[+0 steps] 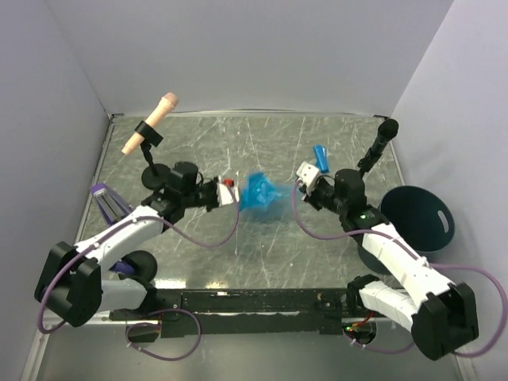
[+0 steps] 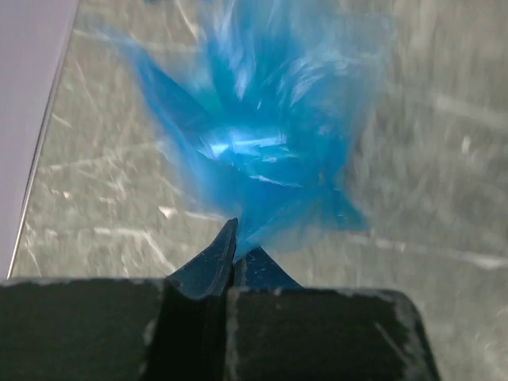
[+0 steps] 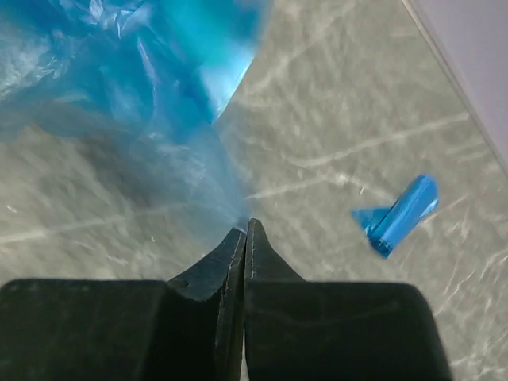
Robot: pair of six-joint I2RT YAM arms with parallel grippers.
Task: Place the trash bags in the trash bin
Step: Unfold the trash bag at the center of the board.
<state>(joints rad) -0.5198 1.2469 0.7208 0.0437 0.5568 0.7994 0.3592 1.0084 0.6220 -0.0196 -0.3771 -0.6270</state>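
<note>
Now the left gripper [image 2: 236, 234] and right gripper [image 3: 247, 228], both clamped tight, pinch one bag [image 1: 262, 194] between them; roll [image 1: 320, 155] at its two o'clock.

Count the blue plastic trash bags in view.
2. A crumpled translucent blue film bag hangs mid-table between the left gripper and right gripper; a small tight blue roll lies beyond the right gripper. More could hide in the dark round bin.

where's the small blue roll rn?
Top view: the roll lies on the table right of centre, just beyond the right gripper, apart from the bag pinched by it and the left gripper.
</note>
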